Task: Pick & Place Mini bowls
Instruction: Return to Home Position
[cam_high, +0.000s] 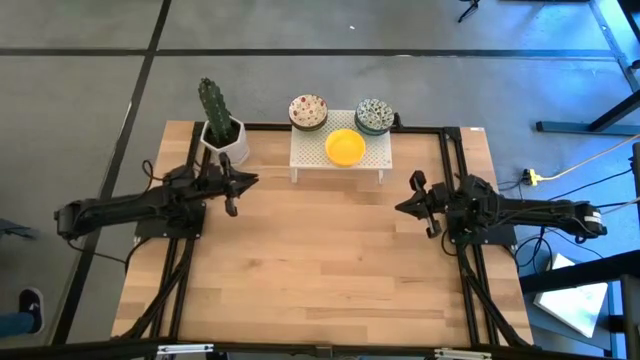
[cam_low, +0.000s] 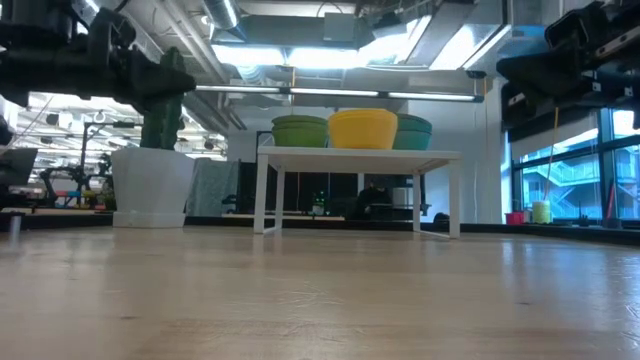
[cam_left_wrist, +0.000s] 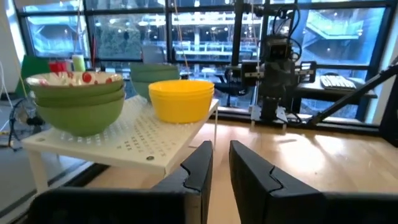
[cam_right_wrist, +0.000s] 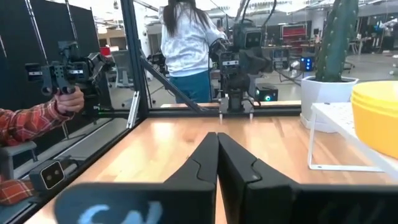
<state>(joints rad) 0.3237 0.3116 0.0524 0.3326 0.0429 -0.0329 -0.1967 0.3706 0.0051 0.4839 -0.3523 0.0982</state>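
The mini bowls stand in three stacks on a white perforated stand (cam_high: 340, 160) at the table's far middle. One stack is red-speckled inside (cam_high: 308, 112) (cam_left_wrist: 78, 99), one grey-green patterned (cam_high: 374, 116), and one plain yellow (cam_high: 345, 147) (cam_left_wrist: 180, 99) (cam_right_wrist: 376, 118) nearest the stand's front edge. In the low view the stacks (cam_low: 363, 128) rest by their bases on the stand's top. My left gripper (cam_high: 232, 190) (cam_left_wrist: 221, 165) hovers left of the stand, slightly open and empty. My right gripper (cam_high: 420, 200) (cam_right_wrist: 217, 162) hovers right of it, shut and empty.
A white pot with a cactus (cam_high: 222, 135) (cam_low: 152, 185) stands at the far left, beside the stand and just beyond my left gripper. Bare wooden table (cam_high: 320, 260) stretches between the arms toward the near edge. A person (cam_right_wrist: 183, 50) stands beyond the table's left side; a hand holds a device (cam_right_wrist: 62, 93).
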